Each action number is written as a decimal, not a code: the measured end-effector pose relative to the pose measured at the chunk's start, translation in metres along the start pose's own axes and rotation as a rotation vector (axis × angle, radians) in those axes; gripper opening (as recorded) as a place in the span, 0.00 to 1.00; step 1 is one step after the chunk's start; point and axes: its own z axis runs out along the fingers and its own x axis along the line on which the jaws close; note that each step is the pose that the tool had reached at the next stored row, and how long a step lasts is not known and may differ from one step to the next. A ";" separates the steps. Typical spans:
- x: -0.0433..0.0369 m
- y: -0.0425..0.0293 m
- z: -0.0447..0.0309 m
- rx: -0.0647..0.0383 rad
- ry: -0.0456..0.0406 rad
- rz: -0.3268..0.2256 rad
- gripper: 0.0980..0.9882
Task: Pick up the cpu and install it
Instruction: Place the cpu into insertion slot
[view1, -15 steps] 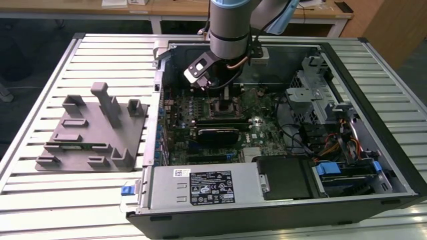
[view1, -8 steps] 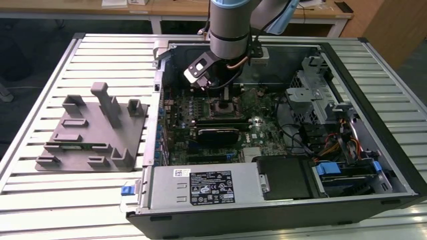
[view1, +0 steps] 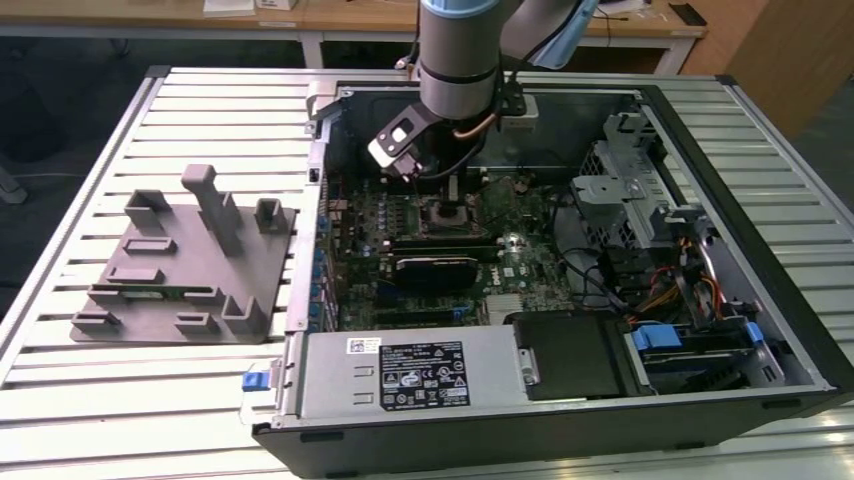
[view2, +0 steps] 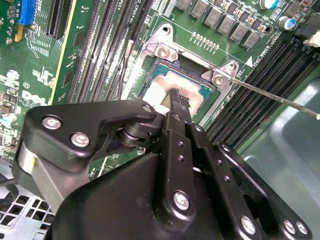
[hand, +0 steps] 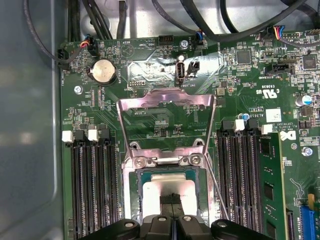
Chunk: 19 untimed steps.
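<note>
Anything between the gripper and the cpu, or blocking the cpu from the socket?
Nothing visible. In the first wrist view the gripper sits right at the cpu's silver top, and the cpu lies inside the socket frame. The load plate is swung back, its lever off to one side.

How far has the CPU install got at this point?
Done: the cpu already sits in the socket on the motherboard. In hand: the gripper is low over the chip's silver top with its jaws shut; whether it touches is unclear. Left: the retention plate stands open and the lever is unlatched.
</note>
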 end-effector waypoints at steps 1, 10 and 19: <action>0.0000 0.0000 0.0002 0.000 0.0000 0.000 0.01; -0.0001 -0.0001 0.0028 0.000 0.0003 0.000 0.01; 0.0000 -0.0002 0.0036 0.000 0.0006 0.000 0.01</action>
